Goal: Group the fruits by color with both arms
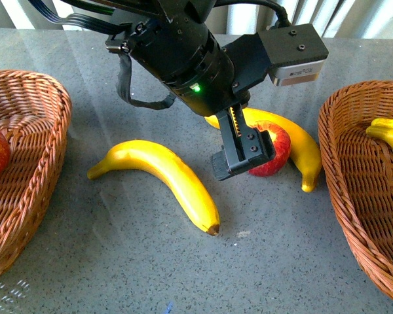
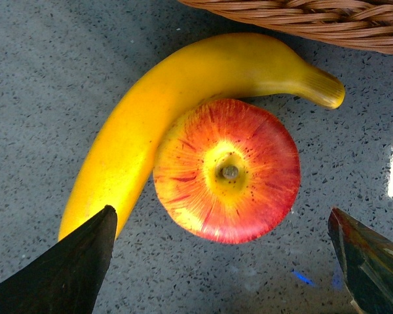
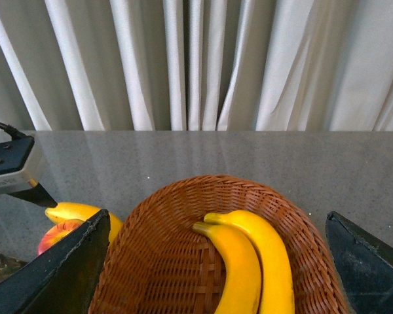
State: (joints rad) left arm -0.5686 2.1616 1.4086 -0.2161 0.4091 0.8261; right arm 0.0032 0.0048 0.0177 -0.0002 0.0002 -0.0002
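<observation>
Red apple [image 2: 226,171] mid-bench, toward right edge, touching banana [image 2: 150,111]. Left gripper [image 2: 221,222] above it, jaws apart, empty. Right gripper [image 3: 217,219] apart over right-edge basket [image 3: 164,261]. Step: apple pick. Next likely: lower, straddle apple clear of banana, close.

In the front view the table [image 1: 268,248] is bare at lower centre. A loose banana [image 1: 160,163] lies across the centre left. At centre right a second banana [image 1: 301,140] touches the apple [image 1: 281,154] on its far and right sides. The left basket [image 1: 56,124] and the right basket [image 1: 360,176] close the side edges.
</observation>
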